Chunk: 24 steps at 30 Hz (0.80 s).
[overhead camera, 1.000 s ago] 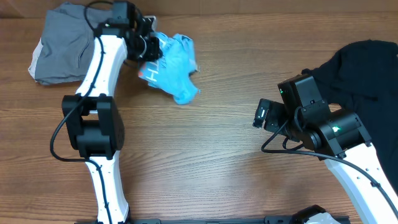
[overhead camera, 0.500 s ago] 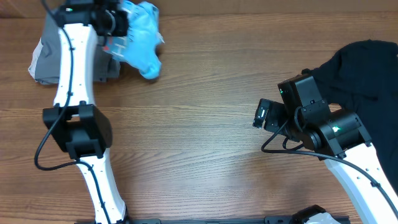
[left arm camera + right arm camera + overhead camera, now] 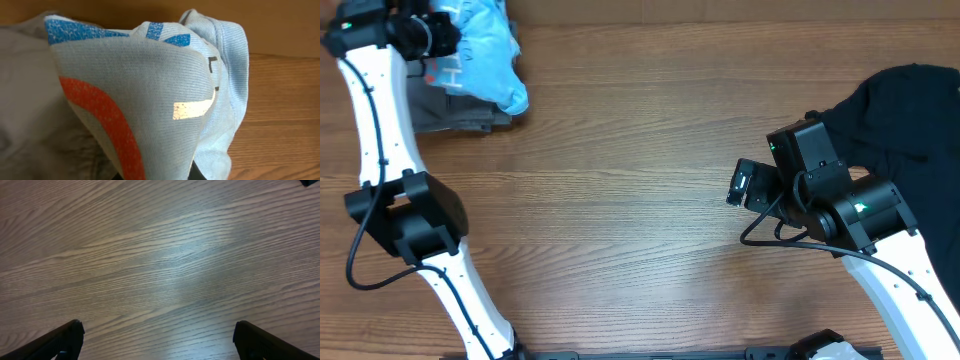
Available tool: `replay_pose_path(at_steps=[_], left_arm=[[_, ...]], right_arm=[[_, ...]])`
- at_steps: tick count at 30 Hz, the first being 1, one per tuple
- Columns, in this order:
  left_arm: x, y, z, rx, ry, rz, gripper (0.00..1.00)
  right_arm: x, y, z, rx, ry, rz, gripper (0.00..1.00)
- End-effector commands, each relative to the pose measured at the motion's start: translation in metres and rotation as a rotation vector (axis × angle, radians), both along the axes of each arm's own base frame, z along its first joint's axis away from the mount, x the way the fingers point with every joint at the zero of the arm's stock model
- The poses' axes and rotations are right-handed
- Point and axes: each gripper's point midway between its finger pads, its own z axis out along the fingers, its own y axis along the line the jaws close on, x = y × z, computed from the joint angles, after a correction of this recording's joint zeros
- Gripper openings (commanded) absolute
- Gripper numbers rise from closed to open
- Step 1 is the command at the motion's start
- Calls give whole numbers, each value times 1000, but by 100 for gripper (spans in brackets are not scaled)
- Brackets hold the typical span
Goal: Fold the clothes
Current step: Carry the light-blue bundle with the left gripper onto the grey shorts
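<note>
Wood-grain table (image 3: pixel 640 150), with a grey garment (image 3: pixel 460 105) lying at 10 o'clock and a black T-shirt (image 3: pixel 905 110) over at 3.

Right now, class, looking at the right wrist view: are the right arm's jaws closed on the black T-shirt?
No, the right arm's jaws stand wide apart over the wooden table, with no cloth between them.

My left arm (image 3: pixel 380 130) runs from its base at the near edge of the desk (image 3: pixel 640 150) up to the far left corner, elbow bent partway along. There the left claw (image 3: pixel 438 38) is clamped tight on the light blue T-shirt (image 3: pixel 485 55). My right arm (image 3: pixel 885 255) comes up from the near right corner, wrist pointing toward the left edge, with the right claw (image 3: pixel 740 185) spread wide and gripping nothing.
</note>
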Motion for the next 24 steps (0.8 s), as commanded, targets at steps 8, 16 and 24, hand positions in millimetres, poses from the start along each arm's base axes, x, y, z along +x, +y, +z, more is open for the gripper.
replay_pose_path(at_steps=[8, 16, 24], left_arm=[[1, 60, -82, -102, 94, 77, 4], [-10, 124, -90, -46, 75, 197, 4], [-16, 153, -85, -31, 41, 242, 4]], right_arm=[[3, -1, 3, -4, -14, -7, 100], [3, -1, 3, -4, -14, -7, 100], [3, -1, 3, -4, -14, -7, 100]])
